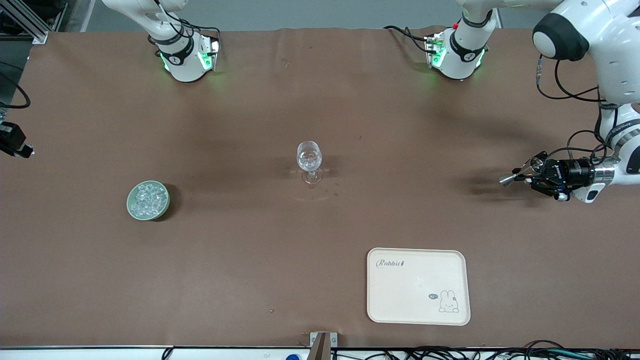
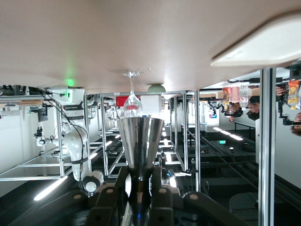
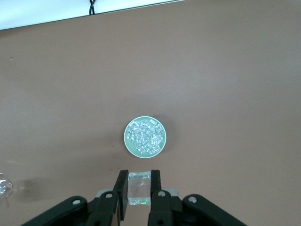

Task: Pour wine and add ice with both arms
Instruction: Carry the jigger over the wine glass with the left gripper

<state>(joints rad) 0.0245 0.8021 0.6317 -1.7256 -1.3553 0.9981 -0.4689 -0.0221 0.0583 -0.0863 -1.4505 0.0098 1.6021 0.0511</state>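
Note:
A clear stemmed wine glass stands upright mid-table. A green bowl with several chunks of ice sits toward the right arm's end, nearer the front camera than the glass. My right gripper is at the edge of the front view; it hangs high over the table beside the bowl and is shut on a clear ice cube. My left gripper is level over the left arm's end, shut on a silver cone-shaped metal cup whose mouth points toward the glass.
A cream tray with a rabbit drawing lies near the front edge, toward the left arm's end. The black device at the right arm's end is my right gripper. No bottle is in view.

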